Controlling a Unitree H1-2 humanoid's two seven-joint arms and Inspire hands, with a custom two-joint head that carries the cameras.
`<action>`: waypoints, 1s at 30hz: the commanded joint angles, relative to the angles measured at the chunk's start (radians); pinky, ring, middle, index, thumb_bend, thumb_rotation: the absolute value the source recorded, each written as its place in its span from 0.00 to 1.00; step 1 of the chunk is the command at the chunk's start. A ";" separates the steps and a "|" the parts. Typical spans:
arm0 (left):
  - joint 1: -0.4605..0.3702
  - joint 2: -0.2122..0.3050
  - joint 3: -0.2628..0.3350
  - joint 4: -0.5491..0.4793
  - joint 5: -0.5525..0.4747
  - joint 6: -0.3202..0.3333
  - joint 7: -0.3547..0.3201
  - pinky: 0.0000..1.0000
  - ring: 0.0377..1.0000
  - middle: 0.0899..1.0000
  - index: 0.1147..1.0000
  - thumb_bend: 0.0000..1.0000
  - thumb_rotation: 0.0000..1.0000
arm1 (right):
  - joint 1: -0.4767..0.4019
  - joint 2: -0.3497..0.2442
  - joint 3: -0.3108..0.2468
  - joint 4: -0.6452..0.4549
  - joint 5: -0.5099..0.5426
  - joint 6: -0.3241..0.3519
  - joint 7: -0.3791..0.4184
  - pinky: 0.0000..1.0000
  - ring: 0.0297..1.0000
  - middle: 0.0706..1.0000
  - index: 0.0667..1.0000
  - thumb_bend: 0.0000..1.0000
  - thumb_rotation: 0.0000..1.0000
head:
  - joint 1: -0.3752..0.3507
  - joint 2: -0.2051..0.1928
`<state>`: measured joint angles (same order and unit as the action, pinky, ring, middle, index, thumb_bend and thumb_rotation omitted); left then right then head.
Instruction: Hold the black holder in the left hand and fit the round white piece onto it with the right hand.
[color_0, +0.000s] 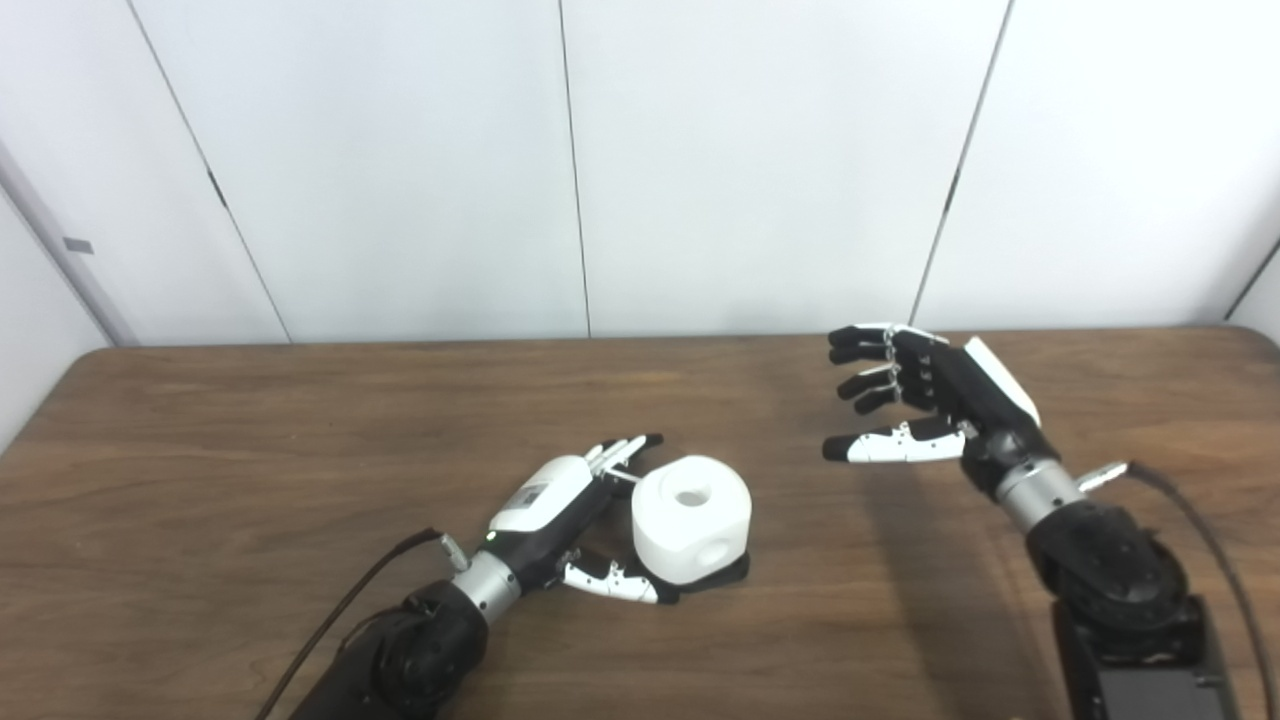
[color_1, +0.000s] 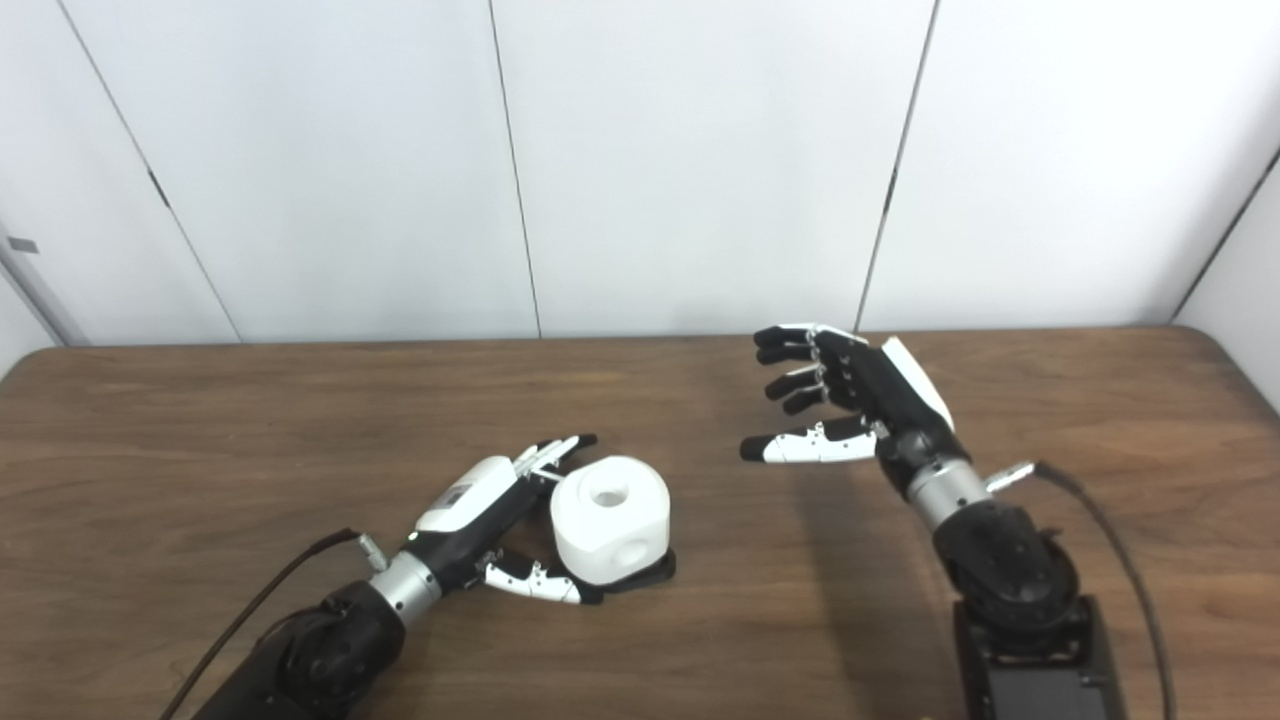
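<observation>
The round white piece, with a hole in its top and another in its side, sits on the black holder, of which only a thin edge shows beneath it. Both rest on the table in front of centre. My left hand lies just left of them. Its fingers stretch straight past the back of the white piece, and its thumb reaches along the holder's front edge, not closed on either. My right hand hovers open well to the right, fingers spread and pointing left, with nothing in it.
The brown wooden table runs the full width, with its far edge against white wall panels. Cables trail from both wrists, the right cable looping toward the table's right side.
</observation>
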<state>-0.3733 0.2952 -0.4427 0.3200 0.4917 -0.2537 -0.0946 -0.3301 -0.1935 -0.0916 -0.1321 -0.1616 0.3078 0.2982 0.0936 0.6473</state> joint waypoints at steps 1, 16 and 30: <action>0.032 0.019 -0.026 0.025 0.027 0.045 -0.078 1.00 1.00 0.99 0.42 0.52 0.06 | -0.021 -0.006 -0.005 -0.018 0.028 -0.020 -0.030 0.55 0.64 0.72 0.72 0.73 0.13 | 0.000 0.000; 0.038 0.049 -0.021 -0.043 0.057 0.135 -0.130 1.00 1.00 1.00 0.81 0.92 0.24 | -0.008 -0.017 0.061 -0.014 0.017 -0.045 -0.106 0.64 0.66 0.75 0.76 0.76 0.14 | 0.004 0.002; 0.086 0.108 0.095 -0.118 0.080 0.266 -0.093 1.00 1.00 1.00 0.91 0.93 0.16 | -0.007 -0.033 0.075 0.007 0.030 -0.062 -0.123 0.65 0.65 0.75 0.77 0.78 0.15 | 0.026 -0.014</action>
<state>-0.3254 0.3375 -0.3737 0.1714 0.5307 -0.0880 -0.1703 -0.3009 -0.2199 -0.0151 -0.0972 -0.1411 0.2967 0.1886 0.1181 0.6320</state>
